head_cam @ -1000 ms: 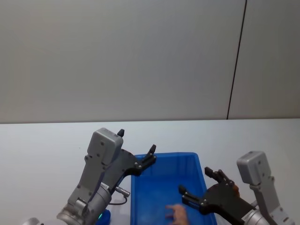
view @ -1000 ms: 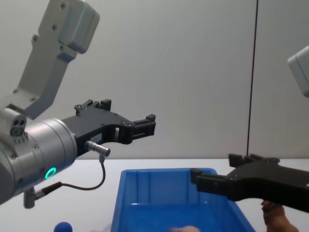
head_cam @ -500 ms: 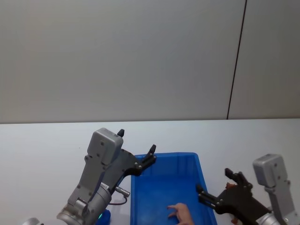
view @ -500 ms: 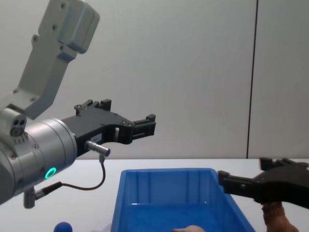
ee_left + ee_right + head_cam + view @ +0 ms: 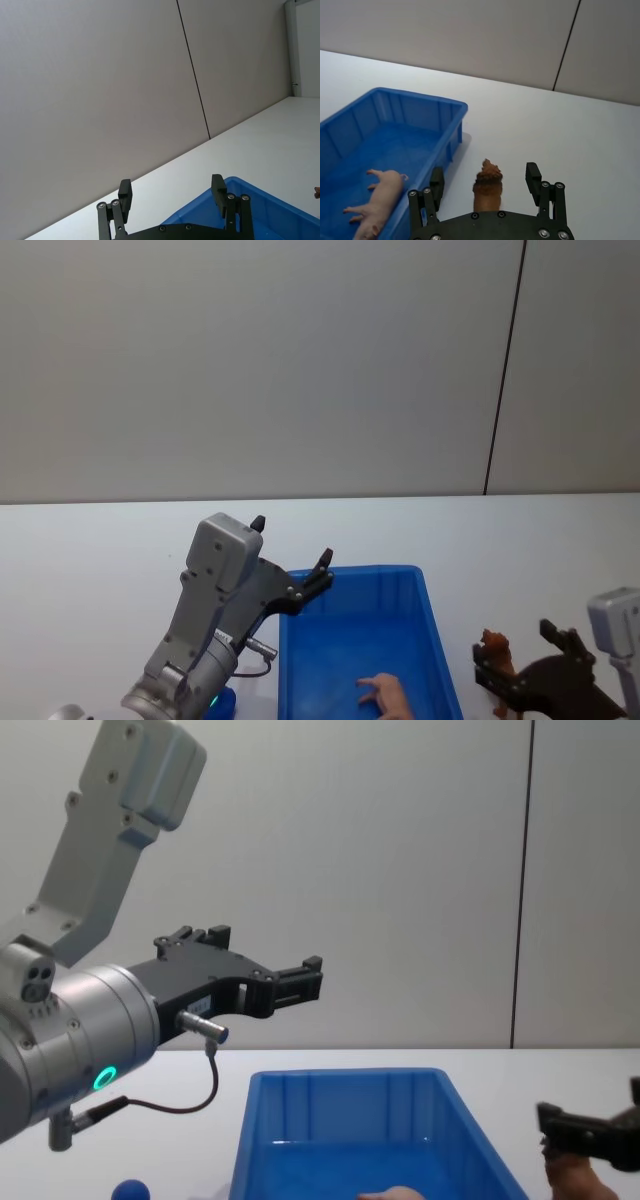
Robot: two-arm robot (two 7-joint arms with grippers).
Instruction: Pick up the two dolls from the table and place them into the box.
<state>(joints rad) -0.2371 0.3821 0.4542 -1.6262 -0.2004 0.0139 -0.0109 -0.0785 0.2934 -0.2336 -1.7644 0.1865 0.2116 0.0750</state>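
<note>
The blue box [image 5: 430, 615] sits on the white table in front of me. A pale pink doll [image 5: 379, 201] lies on its floor, also seen in the head view [image 5: 385, 695]. A brown doll [image 5: 487, 186] stands upright on the table just right of the box [image 5: 447, 107]. My right gripper [image 5: 485, 179] is open, short of the brown doll [image 5: 494, 646] and apart from it. My left gripper [image 5: 292, 540] hangs open and empty above the box's far left corner [image 5: 240, 197].
A small blue rounded thing [image 5: 130, 1188] lies on the table left of the box, under the left arm. White tabletop stretches beyond and to the right of the box. A grey wall stands behind the table.
My right gripper has drawn back from over the box to its right side and is now short of the brown doll. The left arm has not moved.
</note>
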